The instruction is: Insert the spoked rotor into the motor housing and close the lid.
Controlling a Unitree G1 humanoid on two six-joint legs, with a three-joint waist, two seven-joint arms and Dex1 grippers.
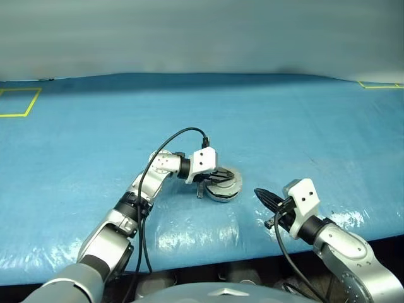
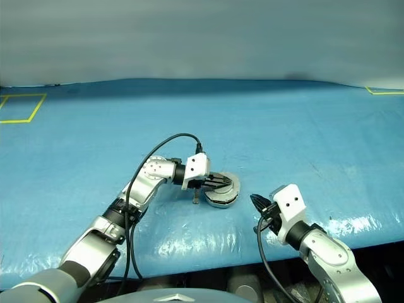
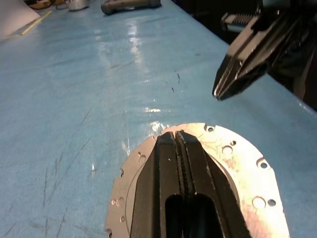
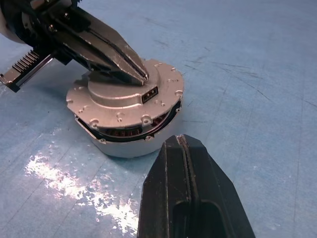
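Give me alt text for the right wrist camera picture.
The left gripper, shut, rests on the lid, which lies over the motor housing on a blue table. The shut right gripper points toward it, apart.

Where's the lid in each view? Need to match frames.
Left eye: lid centre, beside the left claw.
Right eye: centre, left of the right claw.
Left wrist: under the shut fingers, lower middle.
Right wrist: left of centre, atop the motor housing.
Shared landmark: the left claw's tip on the lid.
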